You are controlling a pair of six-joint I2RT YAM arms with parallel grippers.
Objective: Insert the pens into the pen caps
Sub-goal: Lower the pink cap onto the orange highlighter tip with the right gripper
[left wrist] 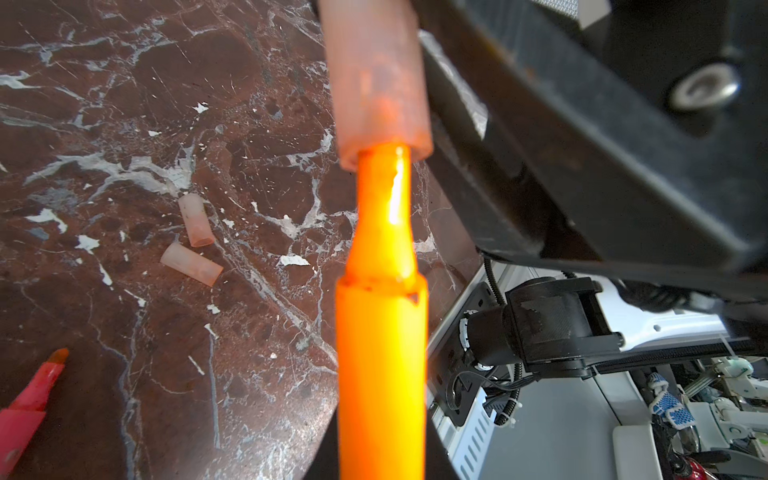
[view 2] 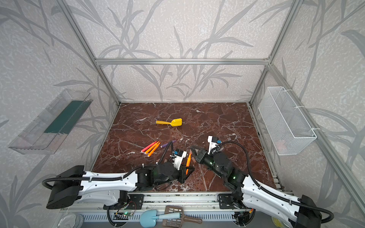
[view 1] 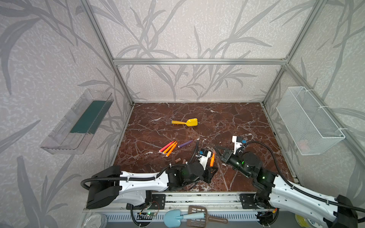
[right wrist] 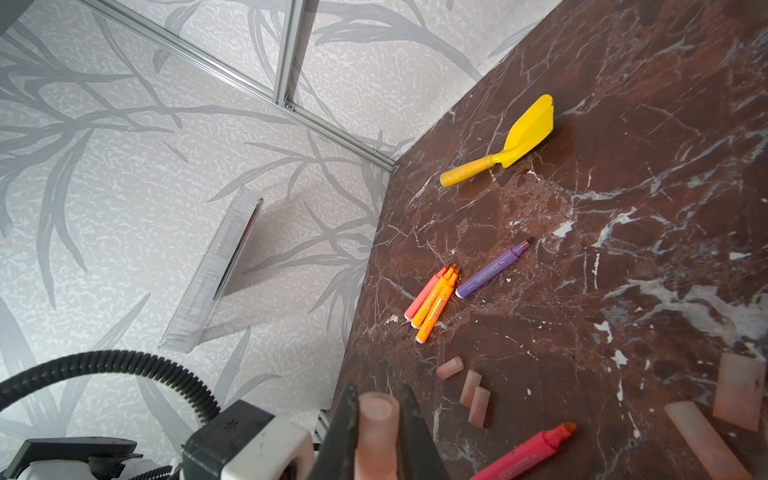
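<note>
Left wrist view shows mid-insertion near the worktop's (view 1: 197, 118) front edge — left gripper (view 1: 211, 167) clamps the orange pen (left wrist: 380, 353), right gripper (right wrist: 378, 392) pinches the cap (left wrist: 376, 83) over its tip — next we need a straight push.

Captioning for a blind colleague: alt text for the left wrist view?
Close up, an orange pen has its tip in the mouth of a translucent pinkish pen cap. Behind, two loose caps and a pink-red pen lie on the brown marble table.
</note>
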